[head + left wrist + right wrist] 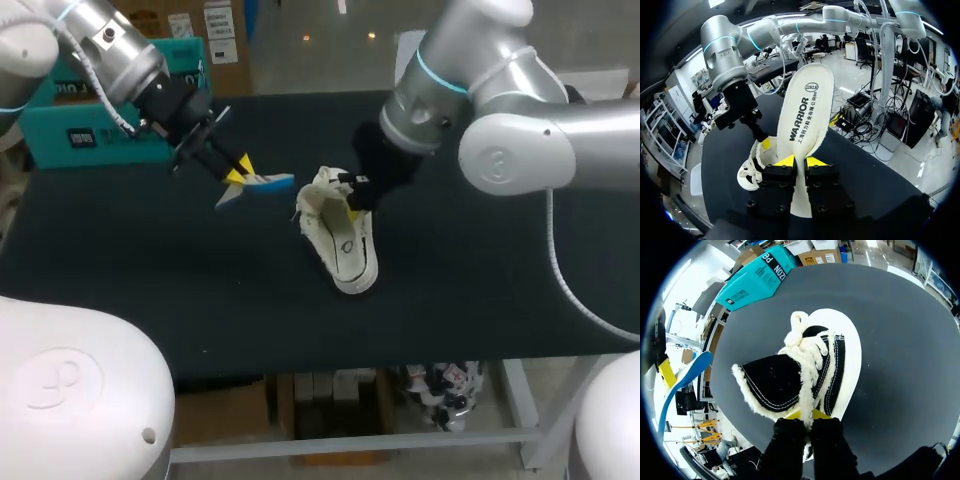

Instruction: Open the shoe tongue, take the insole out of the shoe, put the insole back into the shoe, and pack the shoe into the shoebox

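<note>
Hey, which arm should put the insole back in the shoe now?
Left: the left gripper holds the insole beside the shoe, while the right gripper pinches the shoe's fleecy rim, probably steadying it.

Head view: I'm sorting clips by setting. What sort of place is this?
Likely a robot lab workbench: over a black table, the left gripper holds an insole and the right gripper pinches a shoe, with a teal shoebox at the table's edge.

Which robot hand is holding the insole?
The left gripper: it is shut on the insole, away from the shoe. The right gripper grips the shoe's edge instead.
</note>
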Controlling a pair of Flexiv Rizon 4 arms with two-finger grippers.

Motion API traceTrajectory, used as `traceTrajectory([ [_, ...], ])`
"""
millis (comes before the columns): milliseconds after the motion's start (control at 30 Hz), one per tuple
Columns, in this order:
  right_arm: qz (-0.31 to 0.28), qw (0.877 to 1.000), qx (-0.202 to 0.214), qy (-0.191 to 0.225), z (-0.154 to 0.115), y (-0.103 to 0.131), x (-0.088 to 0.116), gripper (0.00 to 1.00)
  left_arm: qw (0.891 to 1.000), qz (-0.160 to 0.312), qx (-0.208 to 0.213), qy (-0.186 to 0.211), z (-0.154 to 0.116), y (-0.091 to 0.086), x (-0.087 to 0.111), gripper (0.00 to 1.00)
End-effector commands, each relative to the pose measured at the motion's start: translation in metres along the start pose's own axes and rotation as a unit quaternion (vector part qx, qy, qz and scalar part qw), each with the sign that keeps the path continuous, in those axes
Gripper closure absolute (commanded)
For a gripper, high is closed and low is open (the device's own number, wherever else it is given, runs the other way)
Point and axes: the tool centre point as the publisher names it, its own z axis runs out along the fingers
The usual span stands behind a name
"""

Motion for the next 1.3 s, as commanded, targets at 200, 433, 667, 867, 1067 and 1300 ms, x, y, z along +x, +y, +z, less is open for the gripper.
traceTrajectory([
  [200, 0.004, 0.999, -0.053, 0.008, -0.003, -0.010, -0.003, 1.00, 1.000, 0.004, 0.005, 0.003, -0.001, -0.001, 0.001, 1.00],
  [433, -0.009, 0.999, -0.038, 0.020, 0.008, -0.005, -0.013, 1.00, 1.000, 0.005, 0.003, 0.005, 0.005, -0.003, 0.003, 1.00],
  [667, -0.022, 0.999, -0.026, 0.011, 0.004, 0.003, -0.016, 0.40, 1.000, 0.011, 0.003, 0.008, 0.012, -0.004, 0.004, 1.00],
  [867, -0.030, 0.999, -0.023, -0.010, -0.014, -0.001, -0.016, 0.00, 0.999, 0.040, 0.000, 0.015, 0.022, -0.016, 0.004, 1.00],
  [1067, -0.041, 0.999, -0.023, -0.024, -0.036, -0.011, -0.022, 0.00, 0.996, 0.081, 0.006, 0.025, 0.036, -0.030, 0.000, 1.00],
  [1300, -0.107, 0.994, -0.012, -0.031, -0.056, -0.020, -0.034, 0.00, 0.991, 0.131, 0.007, 0.039, 0.055, -0.050, -0.005, 1.00],
])
